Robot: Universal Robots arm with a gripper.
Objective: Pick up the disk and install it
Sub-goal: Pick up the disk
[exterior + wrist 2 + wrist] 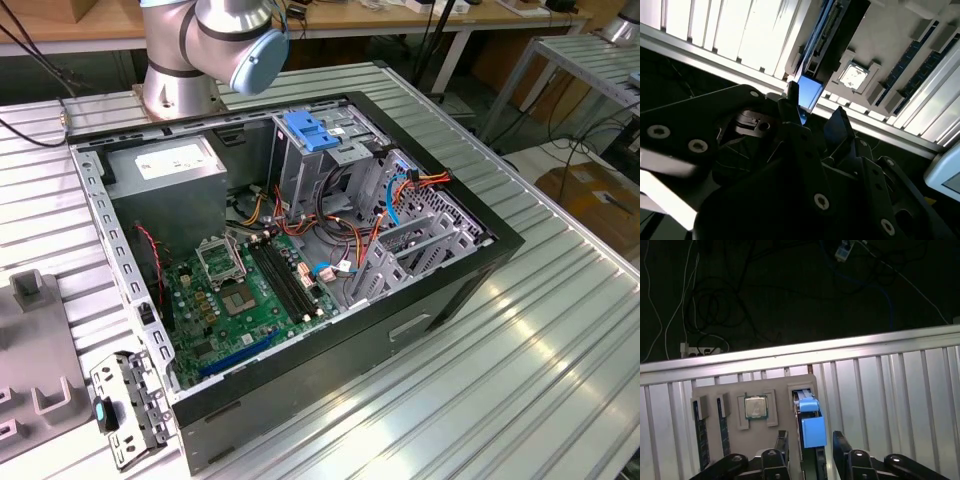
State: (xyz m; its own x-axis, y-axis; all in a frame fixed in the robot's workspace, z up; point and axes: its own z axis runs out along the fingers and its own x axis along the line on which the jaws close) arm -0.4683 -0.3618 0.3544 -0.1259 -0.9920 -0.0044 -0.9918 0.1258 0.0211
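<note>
Disk (pixel 812 427) half inside tray (pixel 730 387) slot

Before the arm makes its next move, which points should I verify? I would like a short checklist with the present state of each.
1. Disk stands in its slot of the grey tray: ok.
2. Gripper centred on the disk, fingers on either side: ok.
3. Fingers open: ok.
4. Disk gripped: not ok, gaps show on both sides.
5. Free bay in the computer case: cannot tell.
6. Cables clear of the bays: cannot tell.
</note>
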